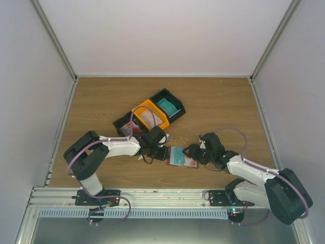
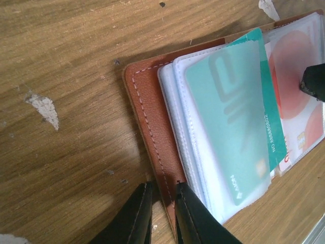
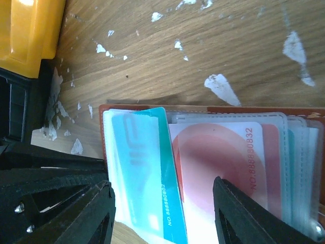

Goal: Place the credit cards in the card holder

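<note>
1. One card holder [image 1: 181,157] is laid open on the table [image 1: 218,101], between both grippers.
2. Two cards are seen in its top sleeves: one teal card [image 2: 228,122], partly sticking out, and one white card with a red mark [image 3: 218,157].
3. Left gripper [image 2: 163,216]: jaws are nearly together at the holder's leather edge; whether it is pinched cannot be told.
4. Right gripper [image 3: 162,193]: jaws are spread wide over both cards.
5. Behind are one orange bin [image 1: 138,110] and two black bins [image 1: 175,99].

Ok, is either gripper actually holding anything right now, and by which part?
The right gripper is open and holds nothing. The left gripper, nearly closed, straddles the card holder at its brown cover's edge. Whether it actually clamps it cannot be told.
</note>
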`<act>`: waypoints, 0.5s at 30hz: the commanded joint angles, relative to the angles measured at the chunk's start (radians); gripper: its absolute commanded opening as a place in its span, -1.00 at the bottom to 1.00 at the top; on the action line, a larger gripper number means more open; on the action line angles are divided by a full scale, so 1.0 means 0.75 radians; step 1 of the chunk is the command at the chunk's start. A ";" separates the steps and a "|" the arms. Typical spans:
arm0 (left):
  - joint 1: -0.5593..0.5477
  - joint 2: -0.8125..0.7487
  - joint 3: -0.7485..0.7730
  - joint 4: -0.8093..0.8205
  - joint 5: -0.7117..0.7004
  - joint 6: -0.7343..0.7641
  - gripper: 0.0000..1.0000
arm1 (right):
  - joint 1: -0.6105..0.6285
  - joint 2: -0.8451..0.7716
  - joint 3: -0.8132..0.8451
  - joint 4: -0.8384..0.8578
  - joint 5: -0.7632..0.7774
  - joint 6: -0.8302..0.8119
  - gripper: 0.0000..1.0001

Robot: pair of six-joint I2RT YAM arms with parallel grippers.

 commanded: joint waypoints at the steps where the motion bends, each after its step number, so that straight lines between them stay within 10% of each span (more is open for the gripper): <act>1: -0.008 -0.011 -0.019 0.010 0.005 -0.012 -0.66 | 0.026 0.062 0.043 -0.006 -0.048 -0.086 0.05; 15: -0.008 0.016 -0.015 0.015 0.029 -0.012 -0.75 | 0.099 0.243 0.102 0.108 -0.147 -0.112 -0.11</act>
